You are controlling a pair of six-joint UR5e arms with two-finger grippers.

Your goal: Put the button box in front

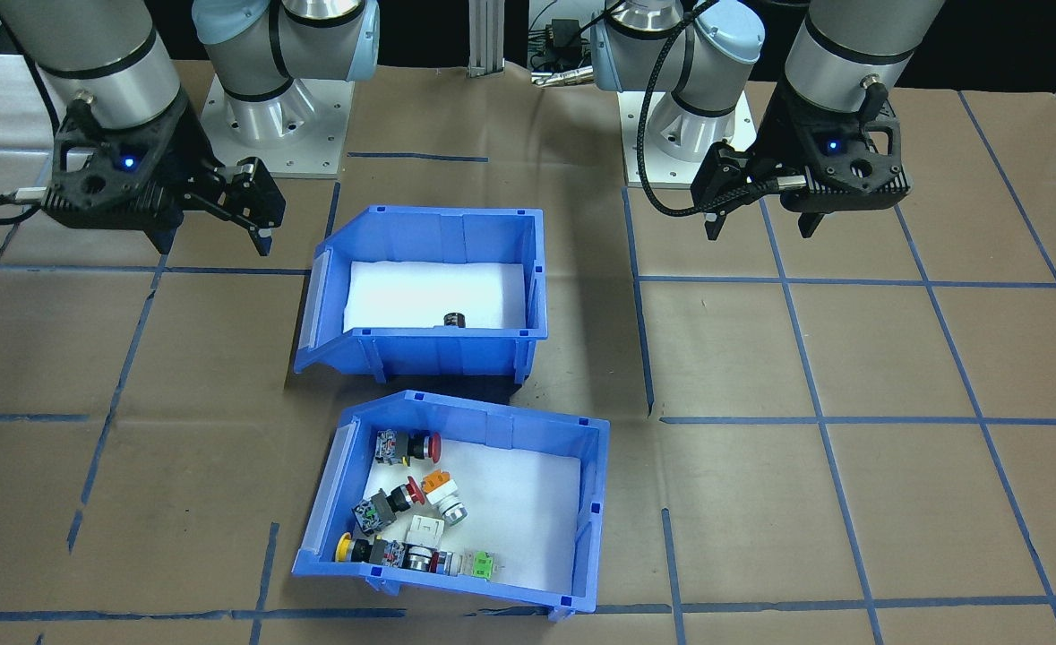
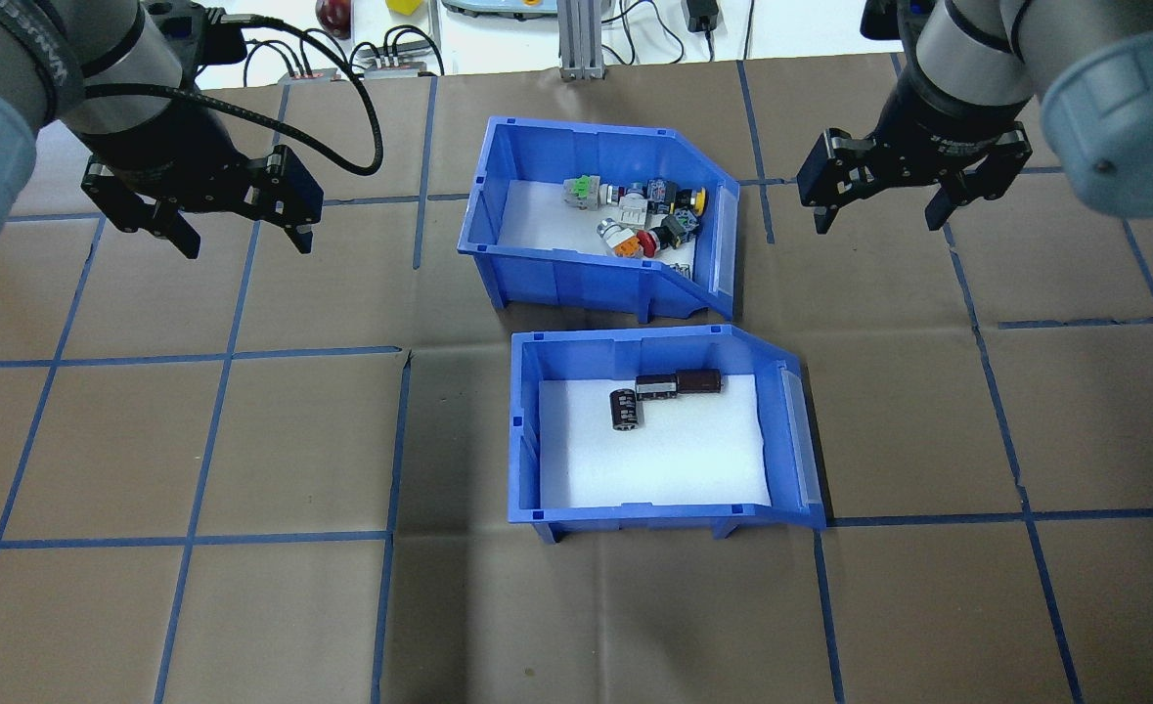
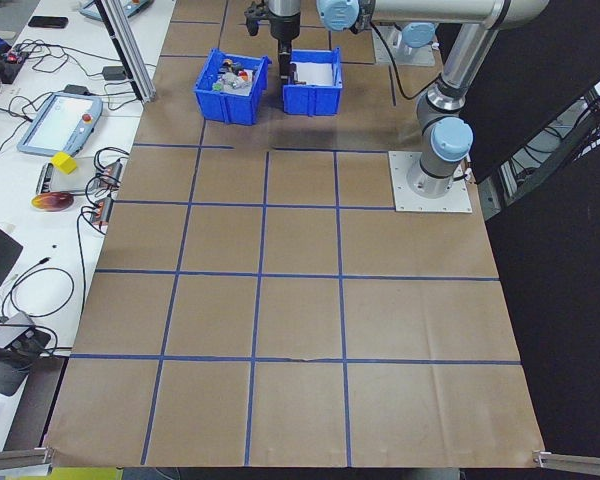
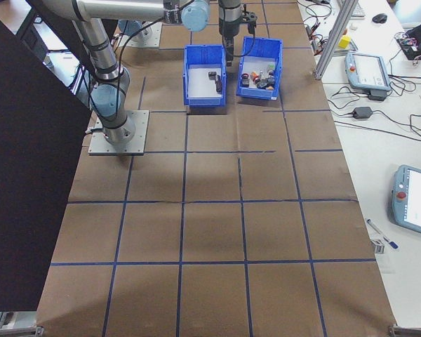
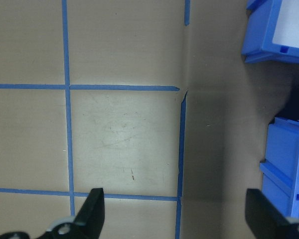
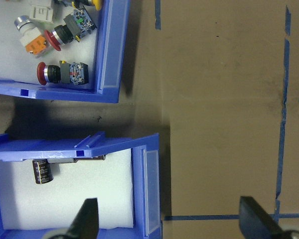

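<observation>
The button box (image 2: 576, 279) is a blue bin with a white liner and several colourful push buttons. It stands on the far side of the table from the robot, nearest the front-facing camera (image 1: 492, 428), and shows in the side views (image 3: 225, 100) (image 4: 263, 88). My left gripper (image 2: 246, 244) (image 1: 760, 231) hovers open and empty, well to the left of it. My right gripper (image 2: 875, 223) (image 1: 214, 244) hovers open and empty to the box's right. The right wrist view shows the box's open end (image 6: 112, 45) ahead of the gripper (image 6: 169, 221). A corner of the box (image 5: 269, 30) shows in the left wrist view.
A second blue bin (image 2: 537, 440) (image 1: 438, 345) holding dark cylindrical parts (image 2: 625, 406) sits right behind the button box, on the robot's side. Brown paper with a blue tape grid covers the table. The arm bases (image 1: 272, 116) stand at the robot's edge. Pendants and cables (image 3: 60, 120) lie beyond the table.
</observation>
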